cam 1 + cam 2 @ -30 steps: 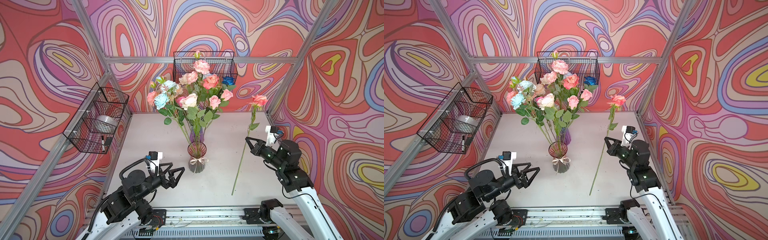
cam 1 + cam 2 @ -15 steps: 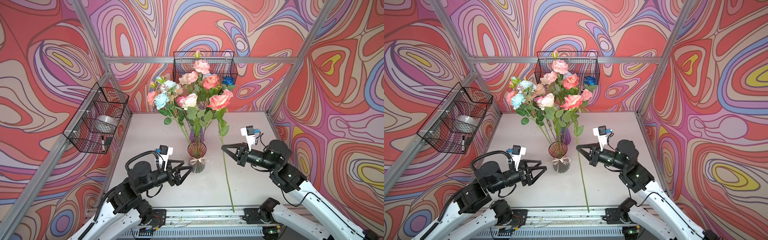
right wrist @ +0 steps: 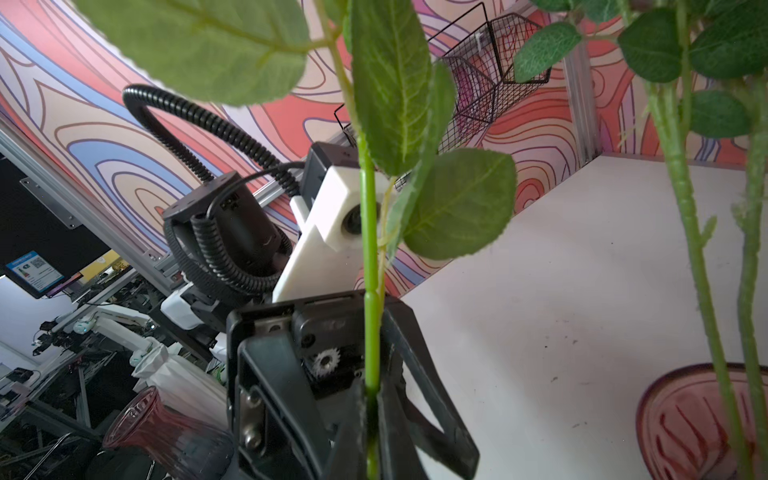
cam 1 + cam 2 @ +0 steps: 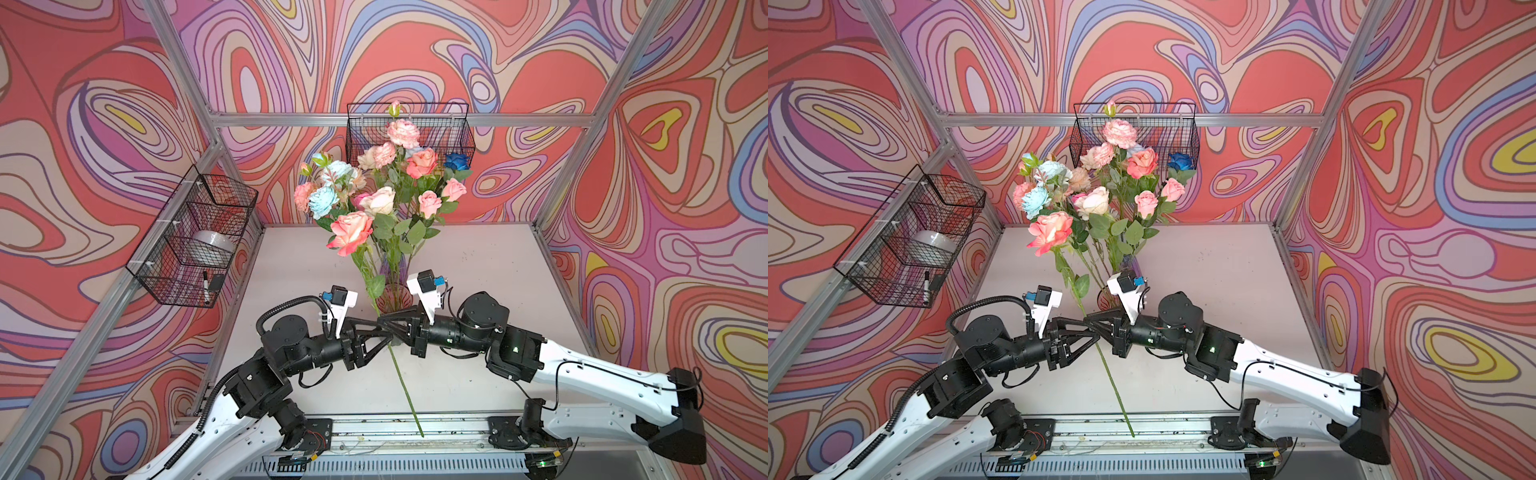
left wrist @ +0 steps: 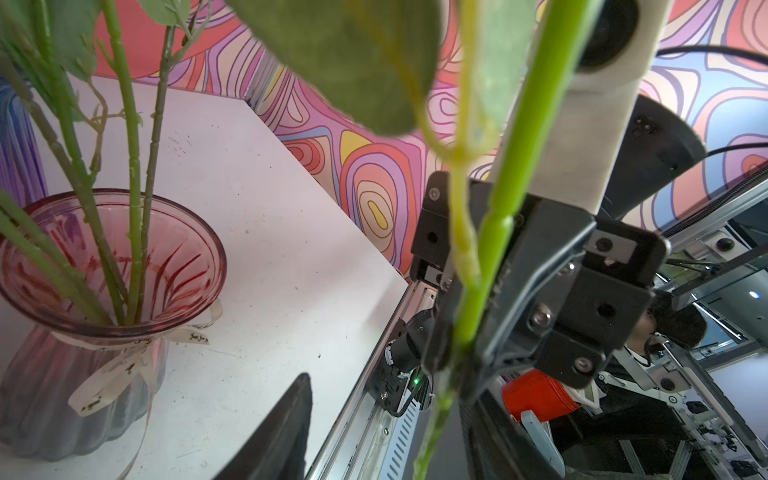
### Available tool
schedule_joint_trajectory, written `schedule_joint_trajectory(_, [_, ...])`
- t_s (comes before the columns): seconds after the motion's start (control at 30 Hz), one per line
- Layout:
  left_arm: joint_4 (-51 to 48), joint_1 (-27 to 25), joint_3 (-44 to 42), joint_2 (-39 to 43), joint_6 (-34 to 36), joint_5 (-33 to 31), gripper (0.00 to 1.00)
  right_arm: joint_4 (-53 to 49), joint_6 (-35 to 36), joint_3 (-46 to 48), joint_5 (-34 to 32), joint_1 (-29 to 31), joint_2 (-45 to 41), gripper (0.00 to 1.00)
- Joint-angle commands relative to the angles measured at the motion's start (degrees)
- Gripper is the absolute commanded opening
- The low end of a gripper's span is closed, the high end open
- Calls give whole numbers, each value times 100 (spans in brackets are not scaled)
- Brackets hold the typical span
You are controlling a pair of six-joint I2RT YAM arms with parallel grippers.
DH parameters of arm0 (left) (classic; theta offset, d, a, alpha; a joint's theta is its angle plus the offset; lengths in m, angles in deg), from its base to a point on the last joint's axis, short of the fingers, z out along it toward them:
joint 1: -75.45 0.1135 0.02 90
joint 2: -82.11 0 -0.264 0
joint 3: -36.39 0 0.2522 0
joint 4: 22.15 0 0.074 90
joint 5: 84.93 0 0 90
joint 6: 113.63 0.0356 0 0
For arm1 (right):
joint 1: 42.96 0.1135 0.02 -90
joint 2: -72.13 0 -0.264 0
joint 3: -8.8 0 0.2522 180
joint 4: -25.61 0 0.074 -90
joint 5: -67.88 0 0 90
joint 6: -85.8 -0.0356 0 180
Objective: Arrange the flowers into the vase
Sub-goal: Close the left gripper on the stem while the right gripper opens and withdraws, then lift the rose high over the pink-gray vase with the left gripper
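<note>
The flowers (image 4: 386,183), fabric blooms in pink, peach, cream and blue on leafy green stems, fan out of a ribbed pink glass vase (image 5: 37,386) with a cream ribbon at its neck. The left arm lies low, elbow bent and forearm level. The left gripper (image 4: 385,333) has its triangular black fingers parted on either side of a smooth green stem, not touching it. That stem belongs to a peach-pink rose (image 4: 351,232), which is tilted, with its bloom at the bouquet's lower left. The right arm mirrors the left, and the right gripper (image 3: 372,409) is clamped on the stem. Half a second ago the rose stood right of the vase, and the left fingers were spread wider.
</note>
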Motion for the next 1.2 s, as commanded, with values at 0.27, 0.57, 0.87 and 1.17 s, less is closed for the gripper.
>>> schedule_joint_trajectory(0.27, [127,-25,87,157,102,53,17,533,115,-243,-555,43,135,0])
schedule_joint_trajectory(0.57, [-33,-27,370,-10,357,-204,0,402,122,-73,-736,43,-176,27])
schedule_joint_trajectory(0.87, [-651,-27,1446,-473,1475,-1072,0,-167,318,597,-1899,43,-1603,39])
schedule_joint_trajectory(1.17, [-440,-19,2665,-1678,2732,-2269,0,-589,374,901,-2361,44,-2477,39])
